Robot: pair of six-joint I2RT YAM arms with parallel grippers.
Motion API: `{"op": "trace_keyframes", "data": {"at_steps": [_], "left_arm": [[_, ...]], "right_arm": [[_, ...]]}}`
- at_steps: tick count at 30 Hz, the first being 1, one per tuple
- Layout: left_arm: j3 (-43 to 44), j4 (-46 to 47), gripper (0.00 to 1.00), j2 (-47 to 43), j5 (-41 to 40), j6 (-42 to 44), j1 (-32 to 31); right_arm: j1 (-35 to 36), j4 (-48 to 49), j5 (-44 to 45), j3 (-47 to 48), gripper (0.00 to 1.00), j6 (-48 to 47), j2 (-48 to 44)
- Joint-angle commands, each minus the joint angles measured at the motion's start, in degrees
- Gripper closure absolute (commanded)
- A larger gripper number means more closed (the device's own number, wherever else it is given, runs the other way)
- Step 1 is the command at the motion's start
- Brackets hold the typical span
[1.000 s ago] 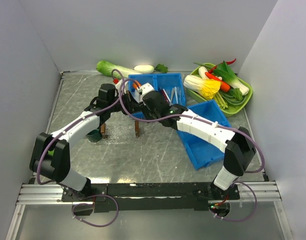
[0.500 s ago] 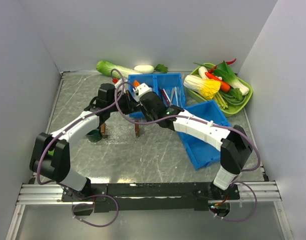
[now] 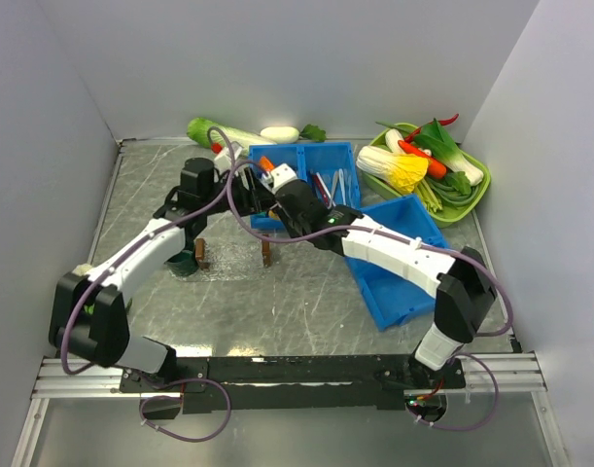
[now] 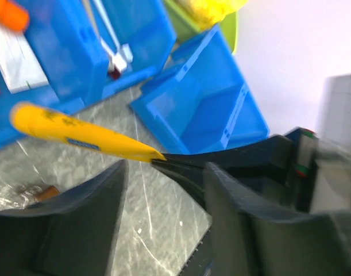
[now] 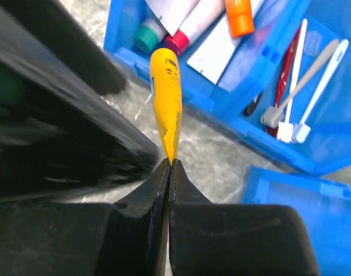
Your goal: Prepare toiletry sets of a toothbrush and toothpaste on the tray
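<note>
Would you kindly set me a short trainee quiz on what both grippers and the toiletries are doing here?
1. True or false: the right gripper is shut on the yellow tapered toothpaste tube by its flat end.
2. The dark red stick toothbrush lies in: A the blue plastic bin; B the green dish; C a gripper.
3. Fill in: the left gripper has its jaws ___.
Key: 1 true; 2 A; 3 open.

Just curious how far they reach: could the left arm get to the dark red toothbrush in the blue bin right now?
Probably not directly: the right gripper, shut on the yellow toothpaste, sits between the open left gripper and the toothbrush.
</note>
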Motion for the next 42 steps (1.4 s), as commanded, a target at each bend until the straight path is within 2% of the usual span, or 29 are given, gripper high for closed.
{"op": "trace_keyframes", "data": {"at_steps": [1, 3, 8, 11, 12, 15, 17, 20, 25, 34, 38, 42], "left_arm": [[1.8, 3.4, 0.29, -5.4, -0.7, 3.1, 2.2], [1.4, 3.7, 0.21, -6.9, -1.2, 4.3, 2.3], [1.2, 3.8, 0.16, -9.6, -1.1, 10.6, 2.3], [0.8, 5.6, 0.16, -11.5, 4.3, 15.3, 2.3], [0.6, 6.2, 0.16, -11.9, 10.2, 17.3, 2.3], [-1.0, 8.3, 0.15, -13.9, 20.9, 20.9, 1.3], [-1.5, 6.8, 0.14, -15.2, 24.1, 23.9, -1.2], [-1.8, -0.5, 0.13, -15.8, 26.8, 31.1, -6.4], [-1.8, -6.2, 0.17, -13.3, 32.0, 33.2, -12.3], [-2.5, -7.3, 0.34, -12.5, 28.9, 34.0, -14.5], [-2.7, -6.3, 0.47, -11.8, 28.5, 33.0, -15.2], [-3.2, -4.3, 0.51, -11.1, 29.0, 31.5, -16.1]], "right_arm": [[-0.3, -4.9, 1.2, 1.3, 1.0, 1.5, -8.8], [-0.3, -7.4, 0.1, 2.3, 1.0, 2.2, -10.3], [-0.9, -17.1, -7.0, 4.0, 1.0, 2.5, -15.1], [-1.3, -21.9, -12.6, 4.3, 1.0, 2.2, -18.0], [-1.4, -22.9, -14.5, 4.3, 1.0, 2.2, -18.7], [-1.4, -25.2, -22.6, 3.6, 1.0, 1.9, -21.8], [-1.4, -25.8, -27.7, 3.2, 1.0, 2.4, -24.0], [-1.4, -27.0, -33.1, 2.9, 1.0, 3.5, -25.6], [-1.3, -27.9, -38.3, 2.5, 1.0, 5.2, -24.8], [-1.4, -26.7, -42.1, 2.6, 1.0, 5.8, -24.8], [-1.3, -27.3, -43.0, 2.6, 1.0, 5.4, -24.1], [-1.4, -27.3, -43.6, 2.1, 1.0, 5.0, -23.8]]}}
